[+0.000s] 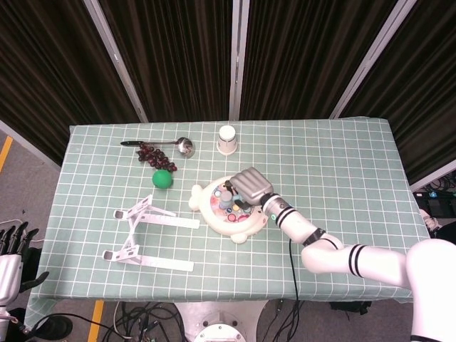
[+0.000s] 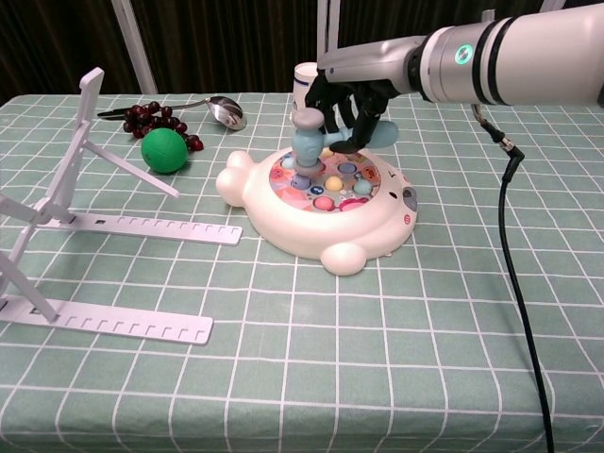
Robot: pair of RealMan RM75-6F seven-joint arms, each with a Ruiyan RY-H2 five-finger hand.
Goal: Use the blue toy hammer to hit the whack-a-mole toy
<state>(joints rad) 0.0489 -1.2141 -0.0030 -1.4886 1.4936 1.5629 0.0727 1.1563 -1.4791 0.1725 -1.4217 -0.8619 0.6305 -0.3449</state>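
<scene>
The white whack-a-mole toy (image 2: 316, 209) (image 1: 226, 206) with coloured pegs sits mid-table. My right hand (image 2: 344, 99) (image 1: 249, 186) holds the blue toy hammer (image 2: 308, 143) (image 1: 226, 195) by its handle above the toy. The hammer's head points down over the toy's left pegs, at or just above them; contact cannot be told. My left hand (image 1: 13, 246) hangs off the table's left edge at the bottom left of the head view, fingers apart and holding nothing.
A white folding stand (image 2: 85, 203) lies left of the toy. A green ball (image 2: 163, 150), dark grapes (image 2: 142, 115) and a metal spoon (image 2: 225, 109) sit at the back left. A white paper cup (image 1: 226, 139) stands behind the toy.
</scene>
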